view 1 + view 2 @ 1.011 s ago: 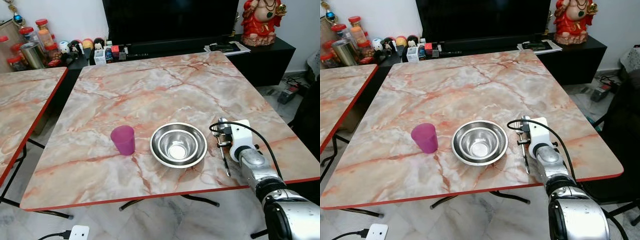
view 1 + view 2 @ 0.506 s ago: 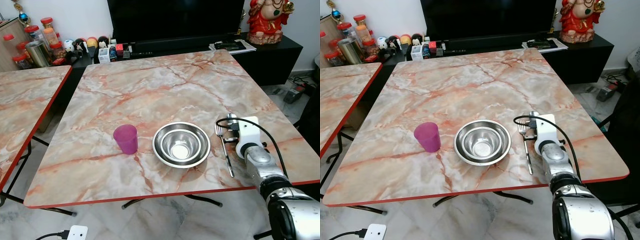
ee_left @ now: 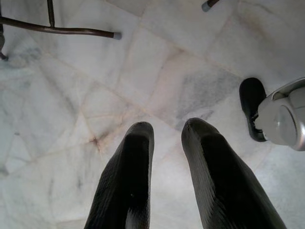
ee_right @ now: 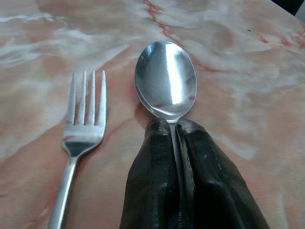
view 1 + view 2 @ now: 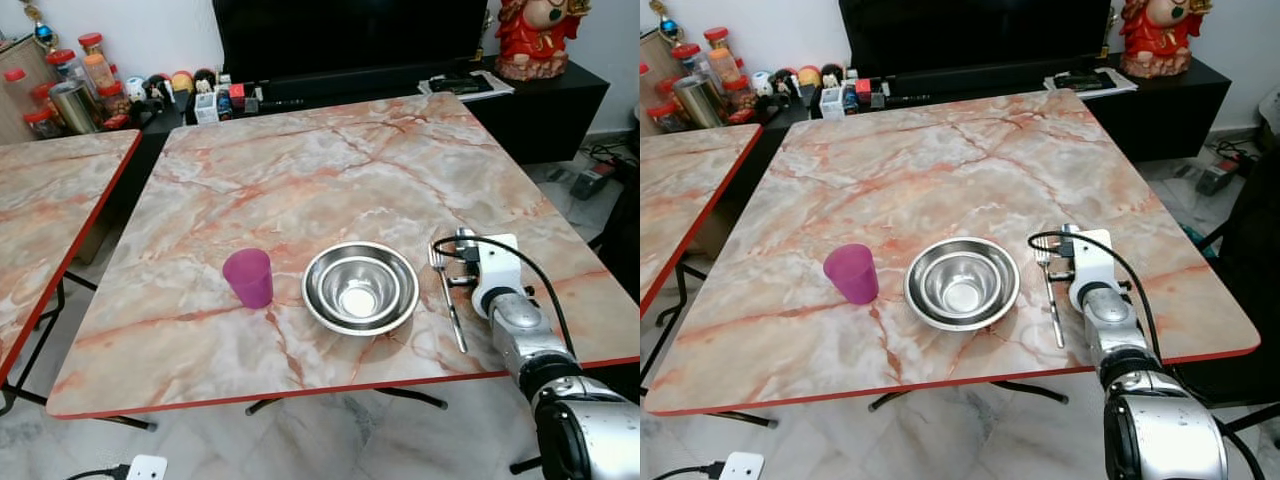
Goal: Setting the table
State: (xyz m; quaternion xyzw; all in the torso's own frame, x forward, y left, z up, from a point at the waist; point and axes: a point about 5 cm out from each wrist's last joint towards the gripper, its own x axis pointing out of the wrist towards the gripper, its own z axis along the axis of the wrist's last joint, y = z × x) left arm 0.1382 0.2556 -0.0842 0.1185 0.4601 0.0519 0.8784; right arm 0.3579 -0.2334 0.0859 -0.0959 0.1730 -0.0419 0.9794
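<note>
The shiny steel spoon (image 4: pixel 166 78) lies on the pink-veined marble surface (image 5: pixel 300 180), its handle pinched between my right jaws, which are clenched on it. My right gripper (image 4: pixel 172 125) sits low over the near right part of the surface, its black fingers (image 4: pixel 150 162) pressed together around the handle just behind the bowl of the spoon. Just beside the spoon, apart from it and parallel, lies a silver four-tined fork (image 4: pixel 82 124), tines pointing the same way as the spoon's bowl; from my head camera the fork (image 5: pixel 1051 295) lies between my wrist and the round stainless-steel bowl (image 5: pixel 962 282). That bowl stands near the front edge, and on its far side from the fork stands an upright purple plastic cup (image 5: pixel 851 273), near the bowl but not touching.

My left gripper (image 3: pixel 167 131) hangs by my side over the pale marble floor (image 3: pixel 71 95), its jaws a little apart and grasping nothing.

Beyond the surface stands a dark television cabinet (image 5: pixel 520 105) carrying a red figurine (image 5: pixel 1155 35).
</note>
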